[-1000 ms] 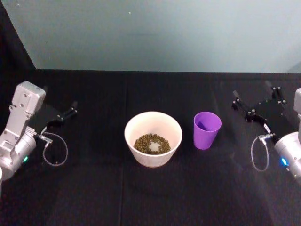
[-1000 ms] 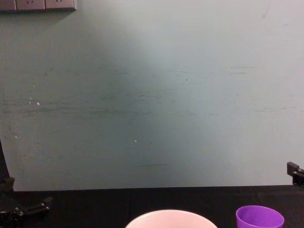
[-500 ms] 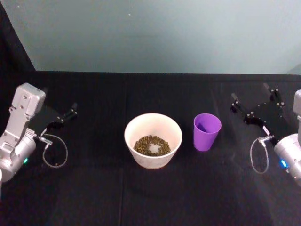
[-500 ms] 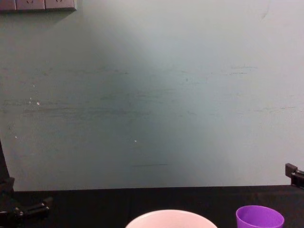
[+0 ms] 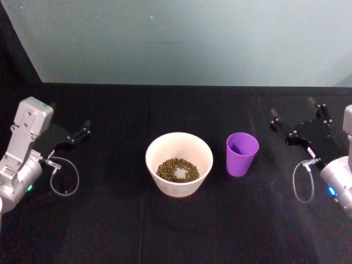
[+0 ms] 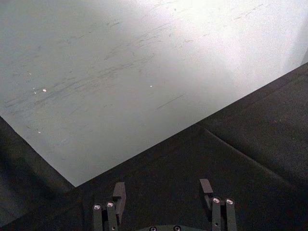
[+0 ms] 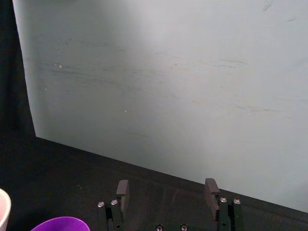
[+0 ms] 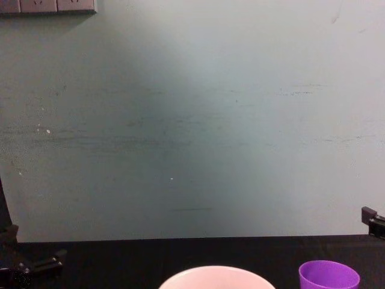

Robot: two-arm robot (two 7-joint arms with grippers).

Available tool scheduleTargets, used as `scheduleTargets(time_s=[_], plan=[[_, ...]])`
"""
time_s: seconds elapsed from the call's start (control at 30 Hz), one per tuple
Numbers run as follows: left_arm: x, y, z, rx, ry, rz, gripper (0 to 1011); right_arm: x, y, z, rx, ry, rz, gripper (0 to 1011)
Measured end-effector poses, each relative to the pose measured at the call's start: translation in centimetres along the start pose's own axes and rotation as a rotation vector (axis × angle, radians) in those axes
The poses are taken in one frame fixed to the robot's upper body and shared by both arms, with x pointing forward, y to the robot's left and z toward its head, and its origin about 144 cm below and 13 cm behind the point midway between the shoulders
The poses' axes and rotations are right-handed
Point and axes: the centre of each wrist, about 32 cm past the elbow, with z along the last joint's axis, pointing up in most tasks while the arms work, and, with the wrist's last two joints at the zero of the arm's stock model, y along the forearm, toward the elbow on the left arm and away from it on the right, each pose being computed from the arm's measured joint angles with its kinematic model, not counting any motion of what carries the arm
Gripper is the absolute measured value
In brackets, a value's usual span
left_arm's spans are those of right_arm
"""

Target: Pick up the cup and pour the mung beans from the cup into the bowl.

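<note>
Right gripper (image 5: 297, 127) sitting near table's right edge, fingers spread, gripping nothing. Cup (image 5: 242, 153) standing upright toward table centre from it, long axis vertical, just right of bowl (image 5: 179, 163). Left gripper (image 5: 74, 135) idling near left edge, fingers spread, farther from cup, bowl lying between.

Two robot arms are resting low at either side, each angling inward; the left gripper (image 5: 82, 131) and the right gripper (image 5: 297, 116) are both holding their fingers spread apart, gripping nothing
</note>
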Motion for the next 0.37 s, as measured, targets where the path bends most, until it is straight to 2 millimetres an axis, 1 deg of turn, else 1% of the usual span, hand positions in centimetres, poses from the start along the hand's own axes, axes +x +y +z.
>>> scheduleTargets(time_s=[0.37], plan=[[0.00, 0.00, 0.00, 0.000, 0.000, 0.000, 1000, 0.00, 0.00, 0.03, 0.001, -0.001, -0.001, 1002]])
